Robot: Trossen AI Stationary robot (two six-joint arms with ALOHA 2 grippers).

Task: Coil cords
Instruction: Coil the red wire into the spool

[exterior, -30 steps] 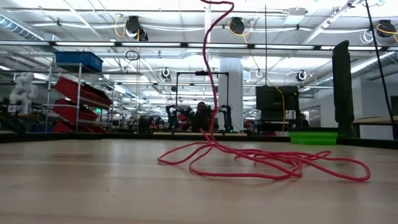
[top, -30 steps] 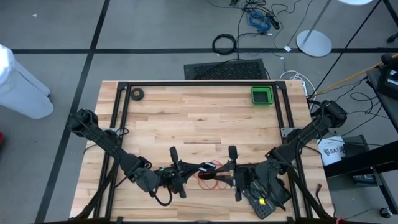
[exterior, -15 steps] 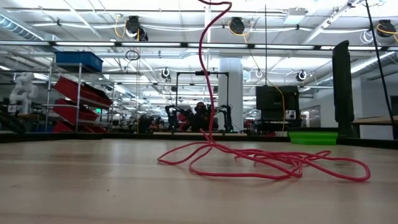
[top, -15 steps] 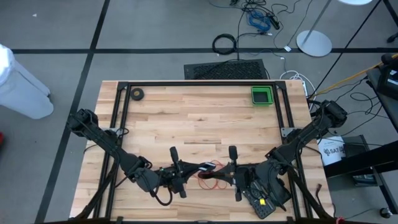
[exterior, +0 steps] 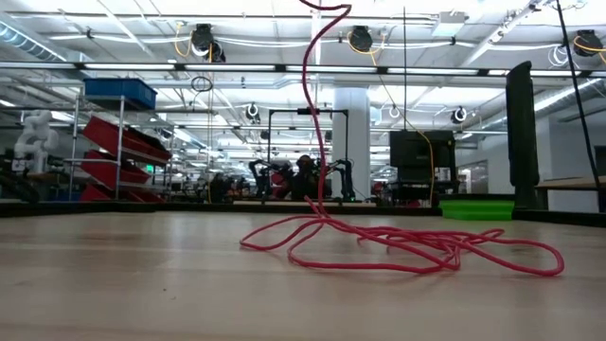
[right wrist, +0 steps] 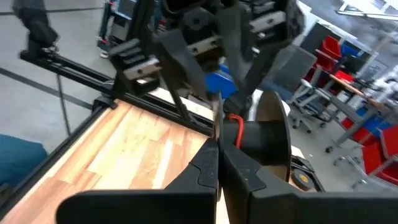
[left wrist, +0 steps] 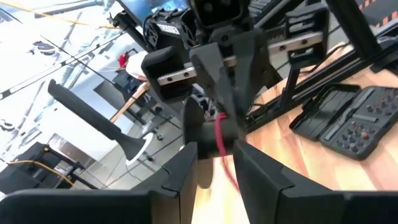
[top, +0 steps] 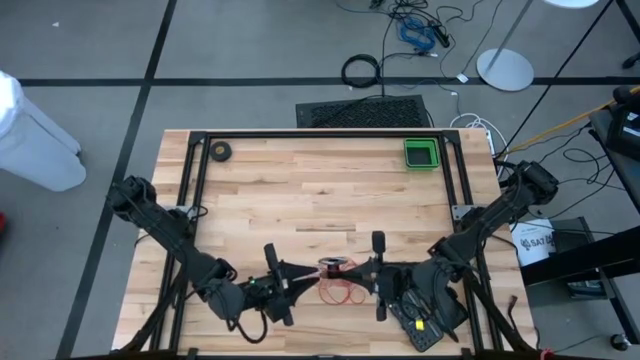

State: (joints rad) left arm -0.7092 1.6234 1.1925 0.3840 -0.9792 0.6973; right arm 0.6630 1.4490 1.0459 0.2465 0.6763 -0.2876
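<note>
Both claws meet nose to nose over the near middle of the counter [top: 300, 180]: the right claw [right wrist: 216, 163] is closed, its fingers pinched together right at the small black reel [right wrist: 268, 140], with the red cord [right wrist: 238, 131] running over the reel just beside its tips, while the left claw [left wrist: 214, 144] stands partly spread, the reel and a stretch of cord sitting in the gap between its fingers; whether it is gripping or letting go I cannot tell. Directly beneath the two claws, the rest of the cord lies on the counter as a loose red tangle, and one strand climbs from that heap straight up toward the claws in the low view. Judging by how much cord is slack on the wood, only a little appears to be wound on the reel, so most of the coiling seems left to do: the tangle has to be drawn up and wrapped turn by turn. Farther from the claws, toward the far edge, a small black ring-shaped roll [top: 220, 151] sits off the left claw's side and a green bin [top: 421, 154] off the right claw's. Beyond the right arm, off the counter, a white container [top: 535, 243] carries dark lettering too small to read in full.
</note>
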